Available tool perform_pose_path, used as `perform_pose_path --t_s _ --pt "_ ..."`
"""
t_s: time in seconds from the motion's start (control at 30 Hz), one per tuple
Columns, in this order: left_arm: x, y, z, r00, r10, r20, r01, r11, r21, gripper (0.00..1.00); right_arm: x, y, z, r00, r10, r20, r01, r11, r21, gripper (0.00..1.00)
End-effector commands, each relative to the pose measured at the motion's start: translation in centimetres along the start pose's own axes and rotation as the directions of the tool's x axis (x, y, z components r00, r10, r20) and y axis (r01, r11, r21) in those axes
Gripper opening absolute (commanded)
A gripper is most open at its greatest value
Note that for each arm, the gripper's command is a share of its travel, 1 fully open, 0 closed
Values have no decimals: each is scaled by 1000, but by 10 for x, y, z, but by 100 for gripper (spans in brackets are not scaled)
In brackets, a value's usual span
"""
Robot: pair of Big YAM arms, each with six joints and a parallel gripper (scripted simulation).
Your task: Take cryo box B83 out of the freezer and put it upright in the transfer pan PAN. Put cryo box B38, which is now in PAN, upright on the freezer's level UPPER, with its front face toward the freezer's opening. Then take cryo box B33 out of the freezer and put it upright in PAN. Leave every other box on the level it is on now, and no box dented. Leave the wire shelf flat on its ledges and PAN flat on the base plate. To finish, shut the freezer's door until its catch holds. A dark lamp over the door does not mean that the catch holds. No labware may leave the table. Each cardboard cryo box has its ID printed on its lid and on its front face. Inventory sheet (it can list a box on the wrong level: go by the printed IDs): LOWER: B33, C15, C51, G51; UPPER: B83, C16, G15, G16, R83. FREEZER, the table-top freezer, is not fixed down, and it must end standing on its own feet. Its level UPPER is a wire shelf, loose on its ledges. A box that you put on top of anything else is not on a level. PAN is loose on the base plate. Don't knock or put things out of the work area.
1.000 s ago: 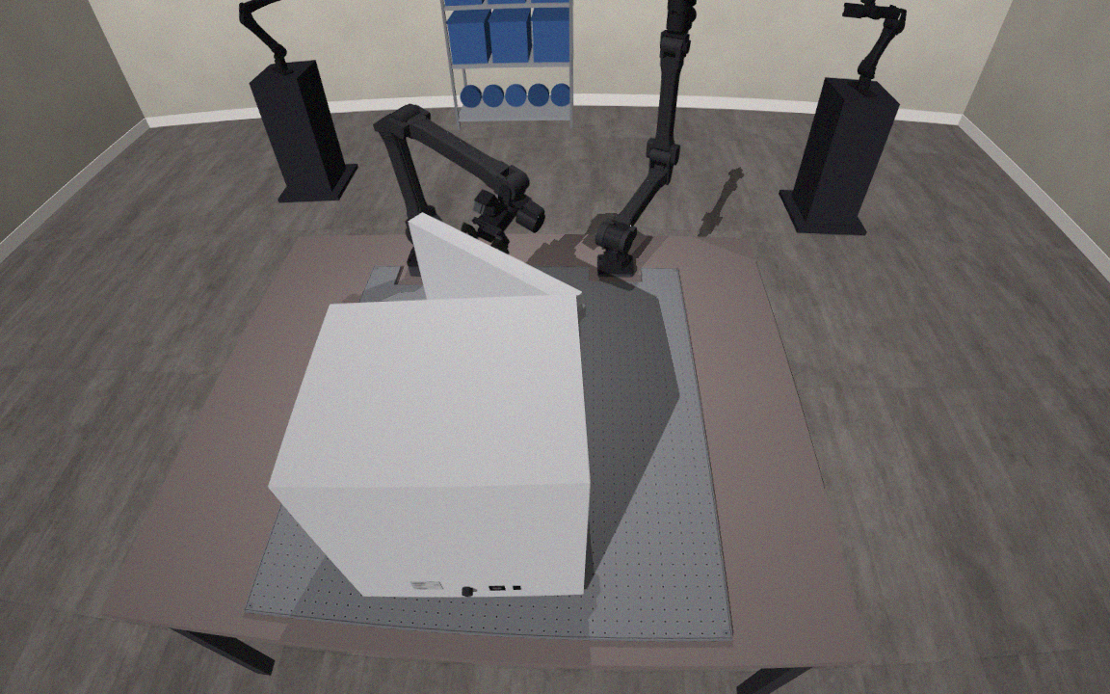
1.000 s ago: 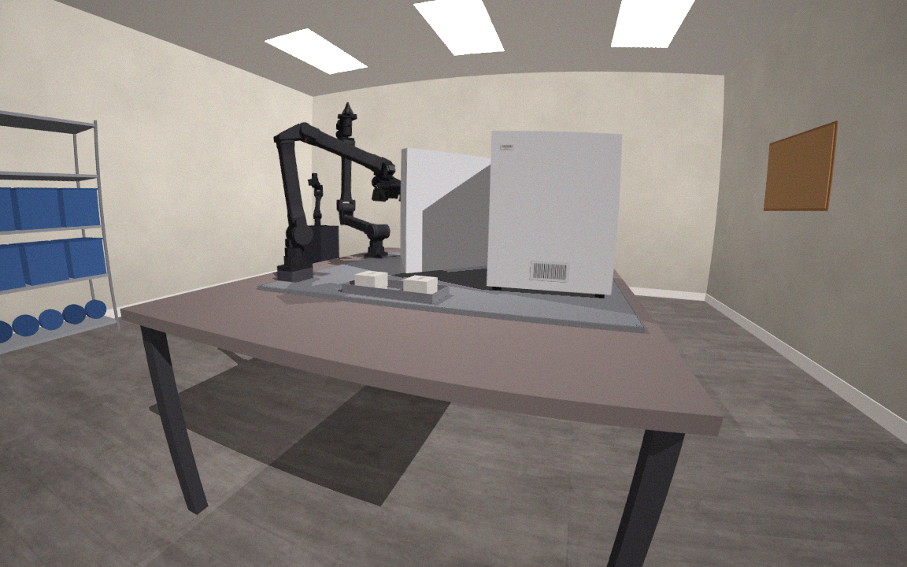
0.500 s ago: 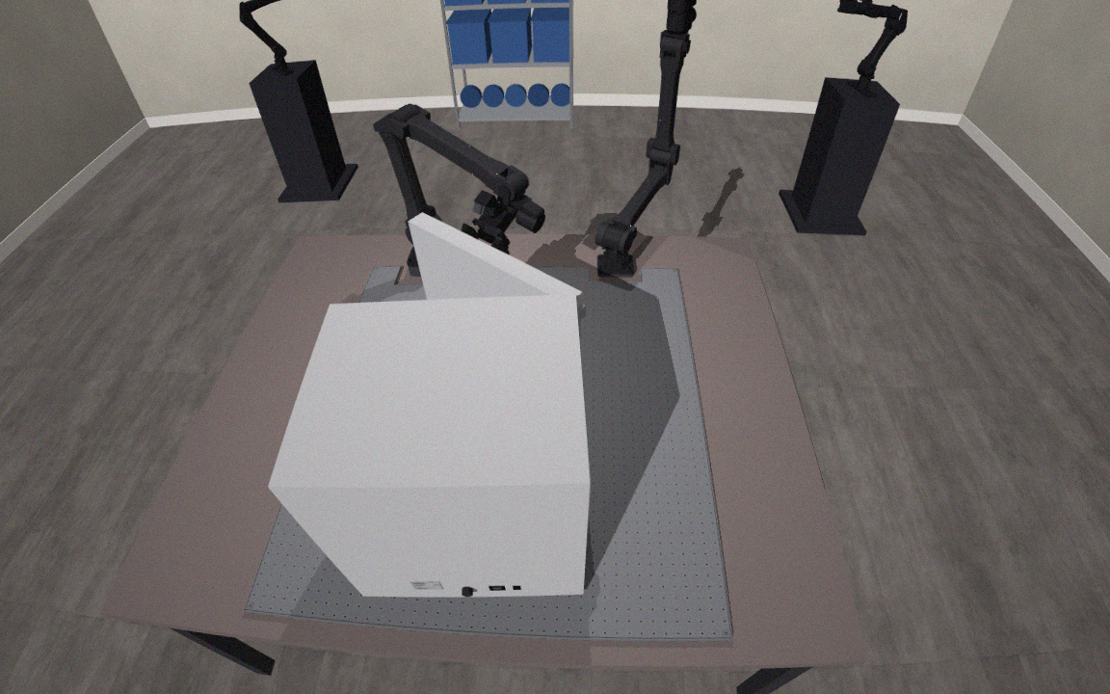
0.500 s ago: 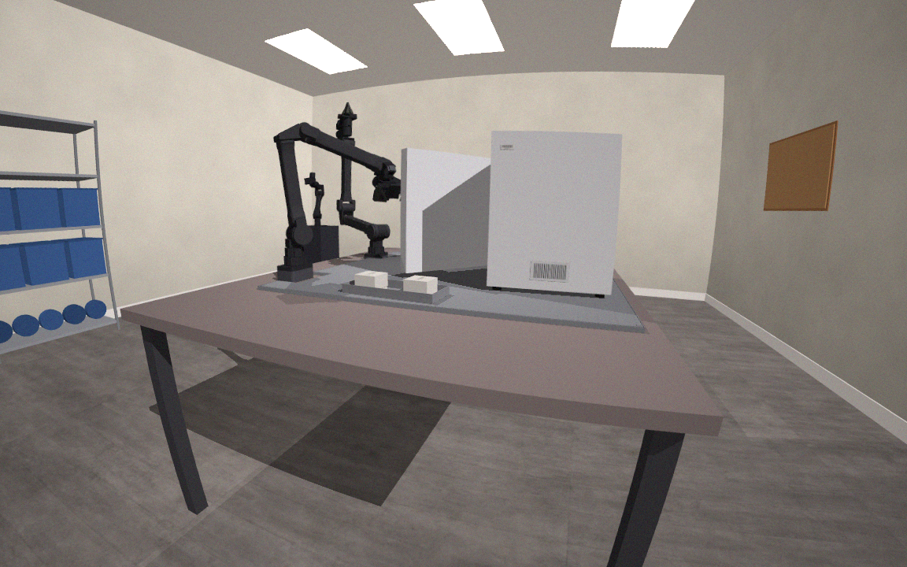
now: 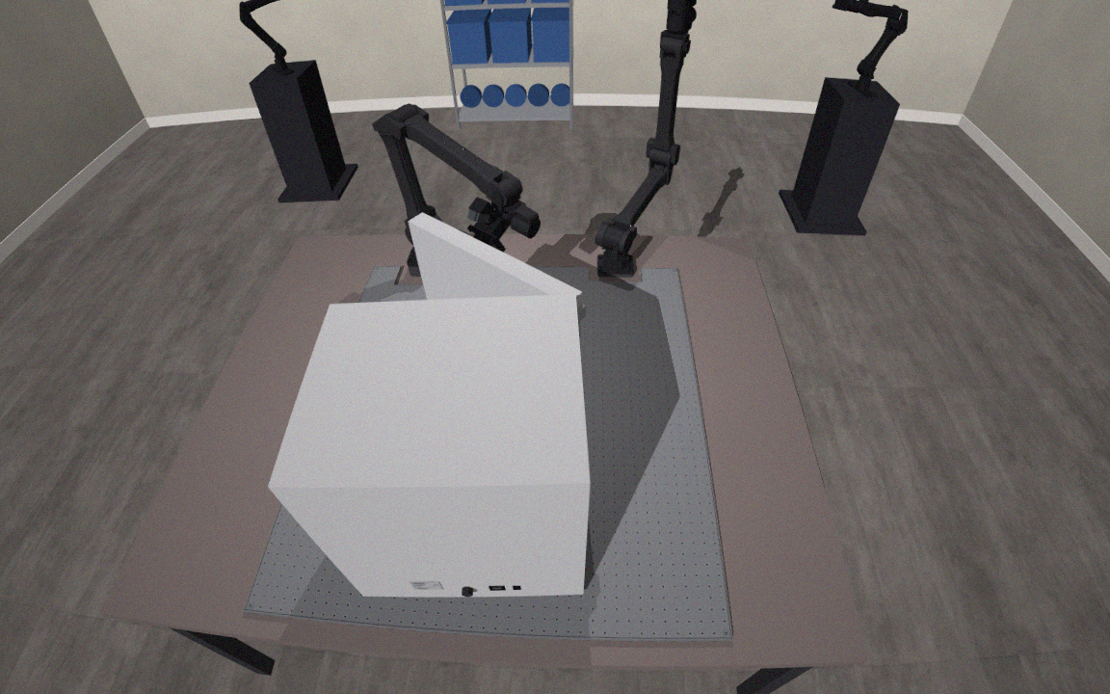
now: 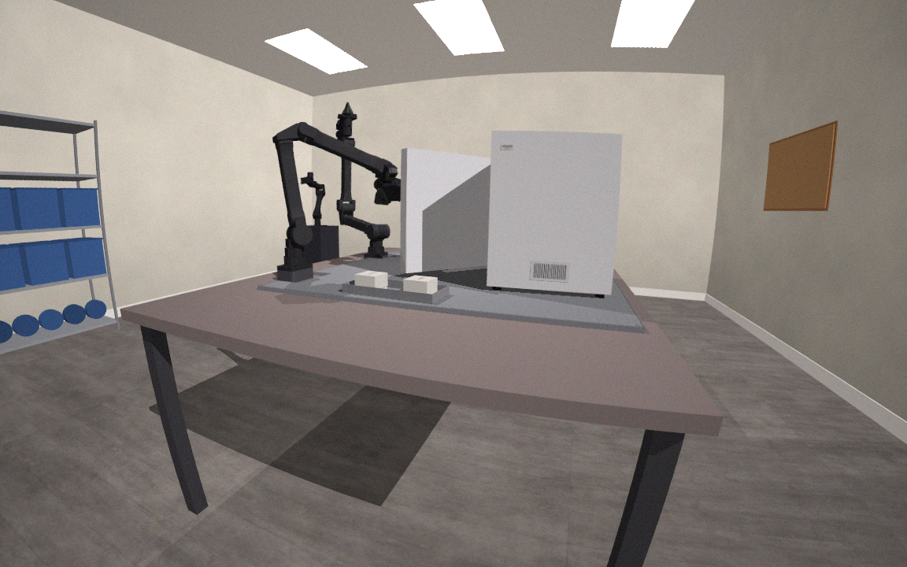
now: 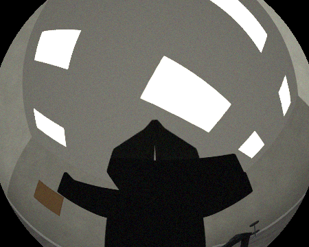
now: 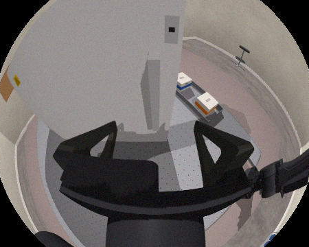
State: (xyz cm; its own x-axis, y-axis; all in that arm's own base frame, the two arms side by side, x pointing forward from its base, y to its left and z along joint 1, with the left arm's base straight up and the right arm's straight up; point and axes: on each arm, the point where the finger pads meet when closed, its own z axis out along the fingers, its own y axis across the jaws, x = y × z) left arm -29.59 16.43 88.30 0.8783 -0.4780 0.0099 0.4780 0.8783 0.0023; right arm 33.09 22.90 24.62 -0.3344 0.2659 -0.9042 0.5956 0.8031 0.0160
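Observation:
The white freezer (image 5: 456, 387) (image 6: 552, 204) stands on the base plate, its inside hidden. Its door (image 5: 483, 269) (image 6: 412, 211) (image 8: 93, 68) stands ajar, with the bar handle (image 8: 154, 94) on its outer face. My right gripper (image 8: 155, 125) is open and empty, in front of that outer face, short of the handle. My left gripper (image 6: 347, 107) (image 7: 154, 124) is shut and empty, pointing at the ceiling. PAN (image 6: 435, 297) (image 8: 192, 107) lies on the plate and holds a blue-banded box (image 6: 421, 279) (image 8: 184, 79) and an orange-banded box (image 6: 371, 274) (image 8: 207, 100), both upright; their small IDs are not surely readable.
The perforated base plate (image 5: 653, 535) (image 6: 534, 303) (image 8: 185, 168) lies on the brown table (image 5: 766, 483) (image 6: 407, 352). The door juts out between my right gripper and the freezer's opening. PAN lies beyond the door's free edge in the right wrist view.

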Motion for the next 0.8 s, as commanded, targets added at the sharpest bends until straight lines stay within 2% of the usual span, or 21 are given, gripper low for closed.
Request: perform_pose_path --t_s 0.0,0.6,0.7,0.77 --pt "13 1 1 999 -13 -37 12 1000 -2 0 -8 -2 7 1000 2 7 -2 1000 -4 100" --pt "13 1 1 999 -13 -37 12 1000 -2 0 -4 -1 33 1000 -1 9 1 1000 -2 100" --pt "13 1 1 999 -13 -37 12 1000 -2 0 2 2 29 1000 -17 9 17 1000 -8 100" --pt "13 1 1 999 -13 -37 12 1000 -2 0 -10 19 16 1000 6 8 -6 1000 -27 100"
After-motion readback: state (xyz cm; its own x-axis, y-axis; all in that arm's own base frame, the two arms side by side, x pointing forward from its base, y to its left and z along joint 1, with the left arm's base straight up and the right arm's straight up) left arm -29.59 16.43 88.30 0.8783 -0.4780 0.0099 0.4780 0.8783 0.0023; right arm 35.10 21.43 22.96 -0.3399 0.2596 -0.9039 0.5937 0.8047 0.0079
